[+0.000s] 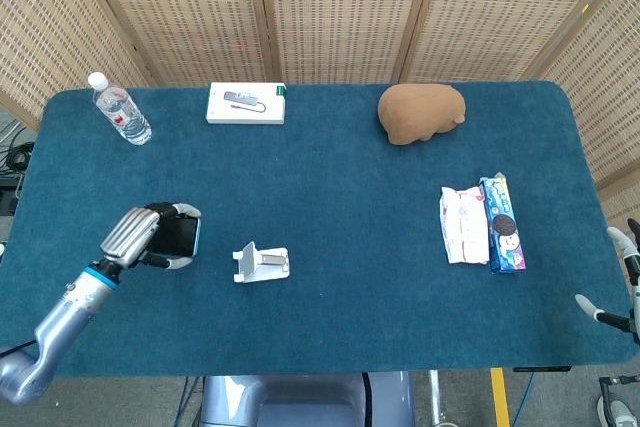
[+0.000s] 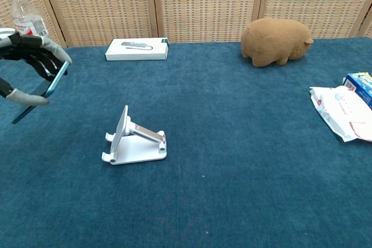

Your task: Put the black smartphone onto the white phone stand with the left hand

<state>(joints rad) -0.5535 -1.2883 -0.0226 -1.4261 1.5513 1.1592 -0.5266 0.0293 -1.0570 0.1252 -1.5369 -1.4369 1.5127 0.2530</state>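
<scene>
Fingers (image 2: 42,50) of the left hand (image 1: 140,231) are curled round the black smartphone (image 2: 43,89), clamping it by its edges with the thumb below; in the chest view the phone hangs tilted above the blue table (image 1: 340,187), lifted clear of the cloth. Beyond those fingers, toward the far left corner, stands a clear water bottle (image 1: 119,108), partly hidden behind the hand in the chest view. Just to the right of the fingers, apart from them and from the phone, sits the white phone stand (image 2: 133,139), its back plate leaning up and its cradle bare. Farther back and right of the fingers lies a flat white box (image 1: 246,103) near the table's rear edge. Well right of that rests a brown plush animal (image 2: 275,40). Much farther right lie a white packet (image 1: 464,224) and, touching it, a blue cookie pack (image 1: 502,224). At the far right edge of the head view, the right hand (image 1: 620,277) shows only pale fingertips spread apart, holding nothing, well away from everything.
</scene>
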